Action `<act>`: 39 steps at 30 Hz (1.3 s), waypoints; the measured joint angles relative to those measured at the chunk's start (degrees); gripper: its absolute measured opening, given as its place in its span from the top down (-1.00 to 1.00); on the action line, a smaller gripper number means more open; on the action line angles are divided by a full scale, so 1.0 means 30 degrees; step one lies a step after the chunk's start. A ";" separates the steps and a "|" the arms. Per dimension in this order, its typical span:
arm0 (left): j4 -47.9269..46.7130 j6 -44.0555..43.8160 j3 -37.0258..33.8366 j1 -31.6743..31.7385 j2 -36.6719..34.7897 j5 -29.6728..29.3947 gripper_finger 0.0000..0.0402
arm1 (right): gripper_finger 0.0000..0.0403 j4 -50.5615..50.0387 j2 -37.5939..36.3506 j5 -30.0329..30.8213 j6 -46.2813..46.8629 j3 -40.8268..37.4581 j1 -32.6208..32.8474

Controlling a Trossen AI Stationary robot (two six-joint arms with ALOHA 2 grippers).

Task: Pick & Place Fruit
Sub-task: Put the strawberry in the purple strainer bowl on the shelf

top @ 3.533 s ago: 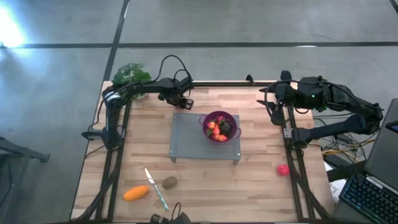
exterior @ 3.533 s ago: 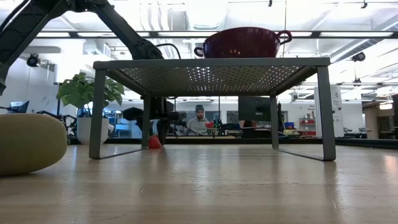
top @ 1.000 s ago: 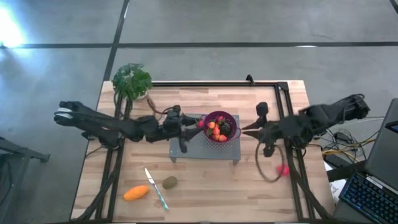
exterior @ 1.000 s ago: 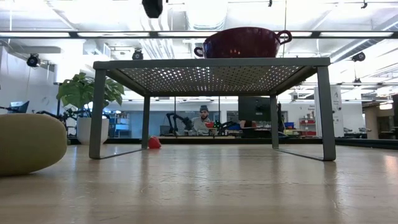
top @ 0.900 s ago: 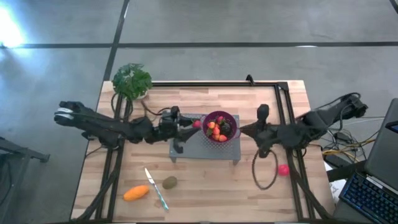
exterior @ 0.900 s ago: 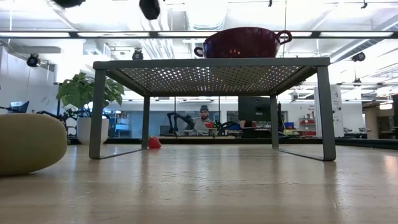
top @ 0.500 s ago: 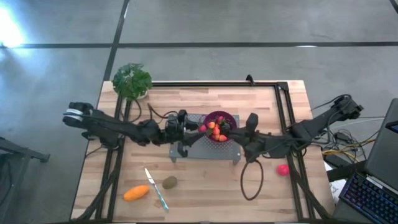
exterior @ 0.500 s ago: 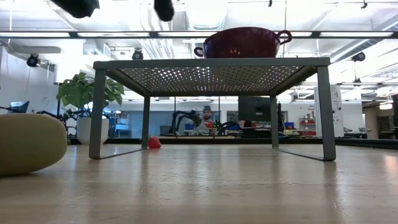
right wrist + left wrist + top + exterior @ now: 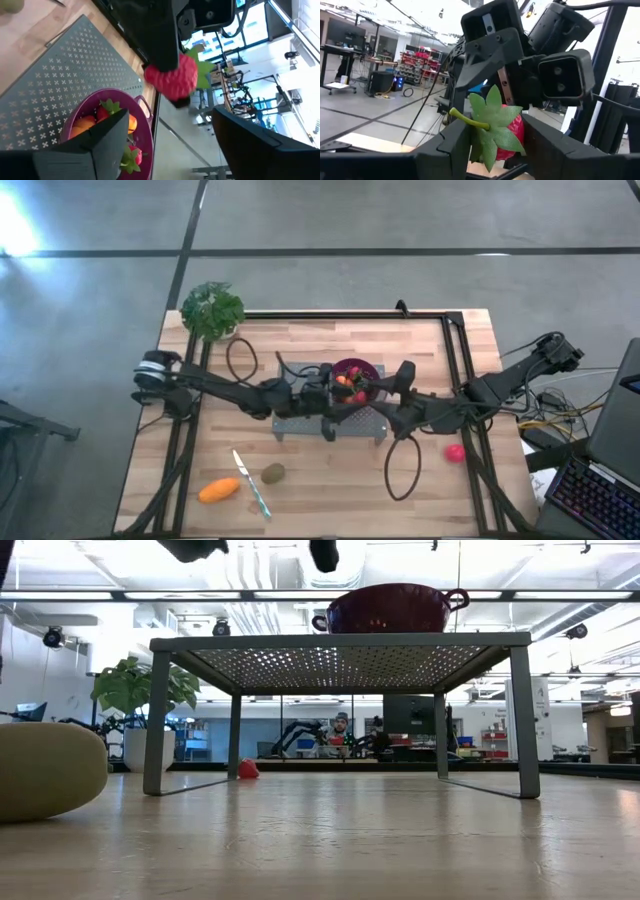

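Observation:
A red strawberry (image 9: pixel 507 131) with a green leafy cap is between the fingers of my left gripper (image 9: pixel 500 146), which reaches from the table's left over the grey mesh rack (image 9: pixel 295 418). It hangs in the air over the purple bowl (image 9: pixel 374 368). The bowl stands on the rack and holds strawberries and orange pieces (image 9: pixel 82 125). My right gripper (image 9: pixel 170 150) stands open at the bowl's right side, facing the strawberry (image 9: pixel 172 77). An elongated orange fruit (image 9: pixel 219 490), a brown-green oval (image 9: pixel 272 473) and a pink-red ball (image 9: pixel 455 453) lie on the table. My left gripper pinches the strawberry's red body (image 9: pixel 516 134) between its two fingers, one finger (image 9: pixel 162 47) on each of two opposite sides. The fingers come about level from the table's left. The leafy cap faces back toward the wrist. The strawberry is lifted clear, above the rack.
A slim knife (image 9: pixel 252 485) lies between the orange fruit and the oval near the front edge. A potted plant (image 9: pixel 212 310) stands at the far left corner. A small red piece (image 9: pixel 247 769) lies on the table beyond the rack. A cable loop (image 9: pixel 400 470) hangs under the right arm.
My left gripper has travelled toward the table's right, across the rack and over the bowl, carrying the strawberry. My right gripper has moved left toward the bowl and then kept still.

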 joint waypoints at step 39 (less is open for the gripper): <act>-0.2393 0.0160 0.3239 0.0571 0.1917 0.0538 0.17 | 0.15 0.0466 -0.0007 -0.0073 0.0080 0.0000 -0.0015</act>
